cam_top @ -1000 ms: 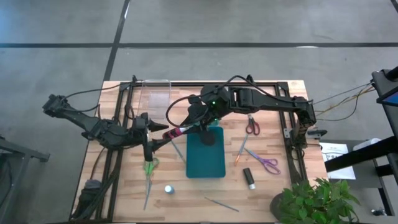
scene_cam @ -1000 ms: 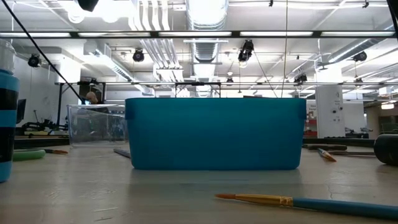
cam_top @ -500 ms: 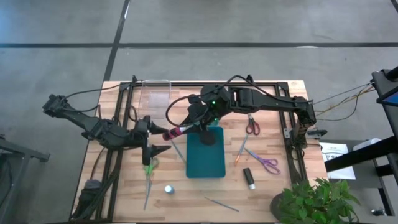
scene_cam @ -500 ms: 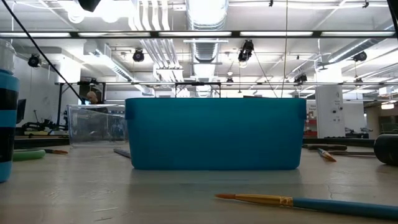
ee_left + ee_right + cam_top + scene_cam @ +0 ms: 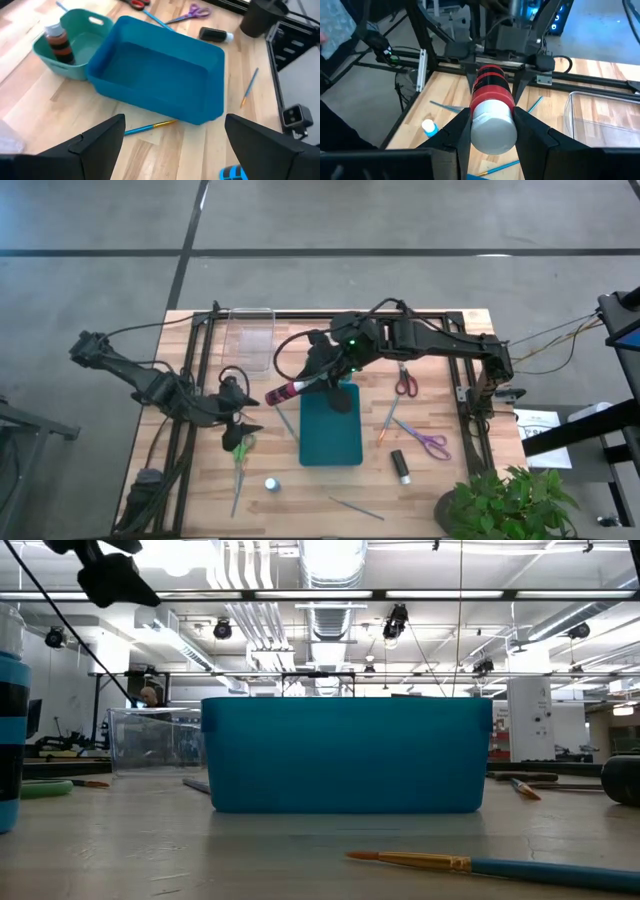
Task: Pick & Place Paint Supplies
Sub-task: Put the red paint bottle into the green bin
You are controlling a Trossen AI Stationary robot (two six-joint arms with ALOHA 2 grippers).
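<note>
My right gripper (image 5: 302, 386) hangs high above the table by the teal tray's (image 5: 330, 442) far left corner, shut on a red-and-black paint bottle (image 5: 284, 391) with a white end. My left gripper (image 5: 240, 430) stands open, tipped downward, well above the green-handled scissors (image 5: 240, 450), with nothing between its fingers (image 5: 100, 135). Flat on the table lie red scissors (image 5: 405, 383), purple scissors (image 5: 431, 444), a black bottle (image 5: 400, 466) and thin brushes; a small white-capped bottle (image 5: 271, 483) stands upright. My right gripper pinches the bottle's round sides near its white end (image 5: 492, 127) between its two fingers (image 5: 457, 135). The bottle lies along the fingers and sticks out past their tips, slanting down toward the table's left. It is lifted clear of everything.
A clear plastic box (image 5: 250, 336) stands at the far left. In the left wrist view a small teal basket (image 5: 85, 50) holding another red-and-black bottle (image 5: 59, 40) sits beside the tray (image 5: 160, 75). Black frame rails (image 5: 470, 395) border the table; a potted plant (image 5: 500, 505) fills the near right corner.
My left gripper has tipped its fingers downward and sunk a little toward the near edge, over the green scissors; it has stayed open and now shows at the low view's top left. The right gripper has kept the bottle nearly still.
</note>
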